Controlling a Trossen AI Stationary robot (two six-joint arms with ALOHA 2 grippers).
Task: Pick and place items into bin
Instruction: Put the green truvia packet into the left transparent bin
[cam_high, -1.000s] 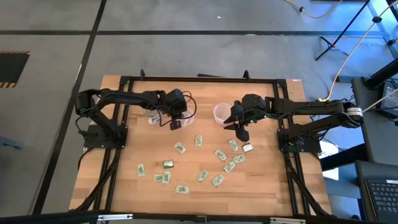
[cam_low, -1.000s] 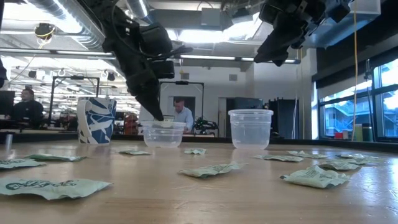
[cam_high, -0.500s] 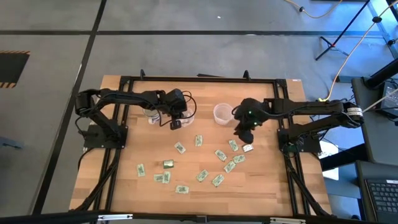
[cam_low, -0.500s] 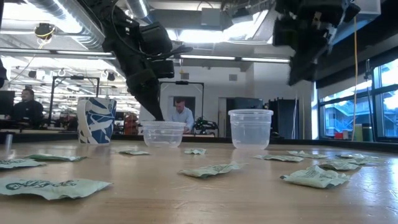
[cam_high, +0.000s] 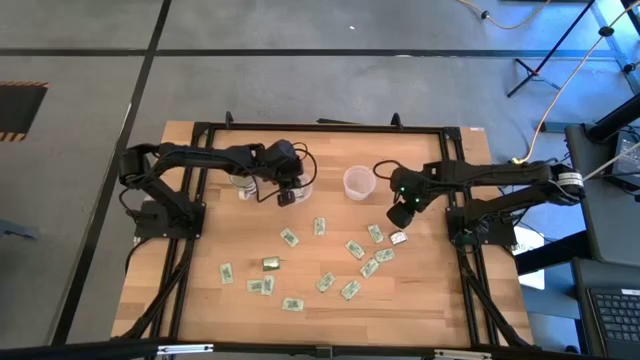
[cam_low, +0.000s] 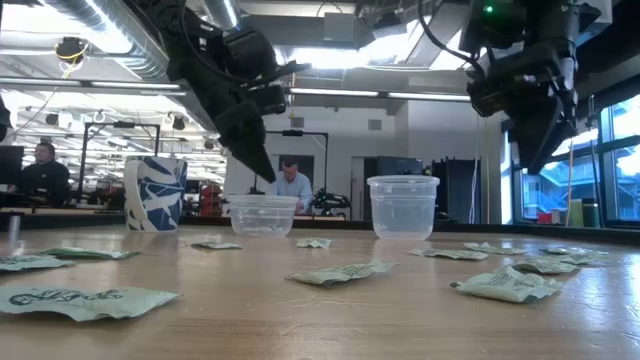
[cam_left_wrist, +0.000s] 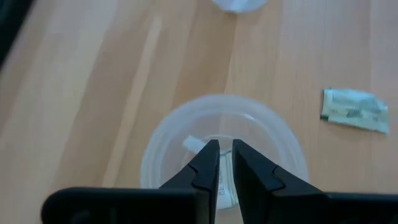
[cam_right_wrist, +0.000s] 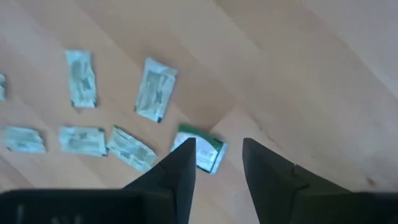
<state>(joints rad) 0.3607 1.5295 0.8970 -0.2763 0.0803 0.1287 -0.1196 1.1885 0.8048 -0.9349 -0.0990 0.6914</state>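
A green-and-white packet (cam_right_wrist: 200, 151) is framed just ahead of the right gripper (cam_right_wrist: 217, 163), in line with the gap between its parted, empty fingers; in the overhead view the packet (cam_high: 398, 238) lies on the table (cam_high: 200, 290) just toward the front edge from that gripper (cam_high: 400, 213), and its long axis appears to run crosswise to the fingers, though the angle cannot be told exactly. The right arm is judged much the nearer to it, and a short descent is what a pickup there would call for. Close beside it a loose cluster of pale packets (cam_high: 365, 255) is spread toward the table's middle, with further items (cam_high: 262, 285) scattered toward the front and one olive-gold packet (cam_high: 270, 263) among them. Dark print can be made out on several wrappers, but no brand or word can be read.

Across the table, the left gripper (cam_left_wrist: 225, 163) is held over a clear plastic cup (cam_left_wrist: 186, 134), its fingers parted only slightly and with nothing seen between them; a packet (cam_left_wrist: 221, 174) is seen lying inside that cup. A second clear cup (cam_high: 357, 181) stands between the two arms, and a blue-and-white patterned cup (cam_low: 155, 193) stands beside the first. People are seen in the room beyond the table.
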